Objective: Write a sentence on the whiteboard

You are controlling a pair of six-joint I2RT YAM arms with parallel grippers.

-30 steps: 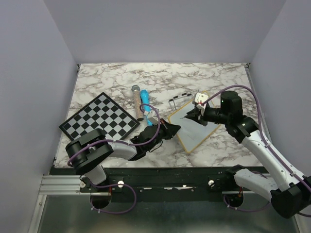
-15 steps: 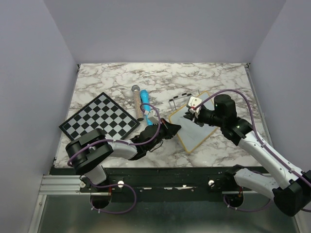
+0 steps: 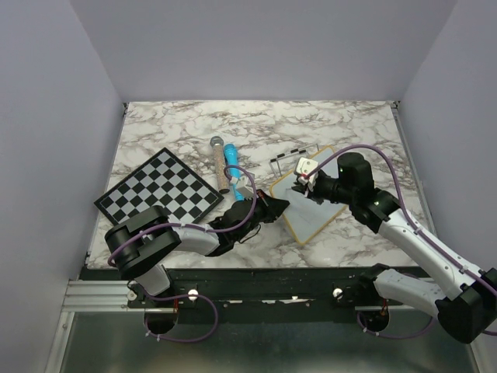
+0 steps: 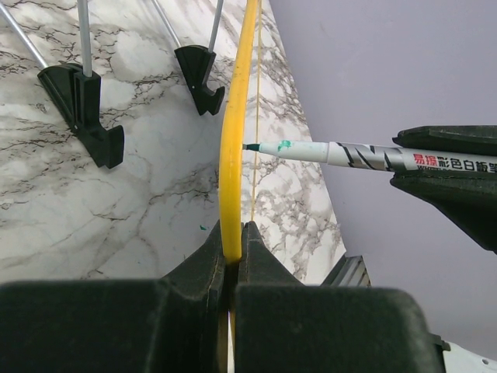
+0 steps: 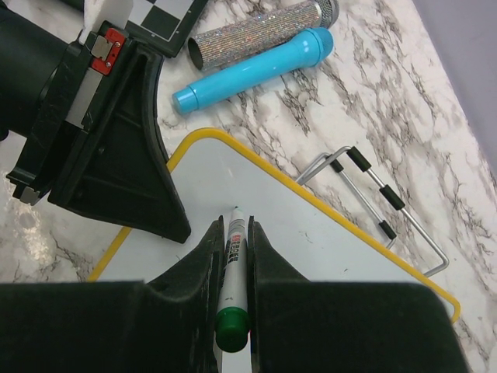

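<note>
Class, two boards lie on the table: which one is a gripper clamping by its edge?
The yellow-edged whiteboard: the left gripper pinches its rim. The chessboard lies further left with no gripper on it.

Soft, even light from above fills all three views; nothing is dim. Shadows on the marble table (image 3: 334, 124) are faint and short. No strong glare shows. The black bodies of the left claw (image 4: 231, 233) and right claw (image 5: 233, 229) lose detail in their own darkness.
</note>
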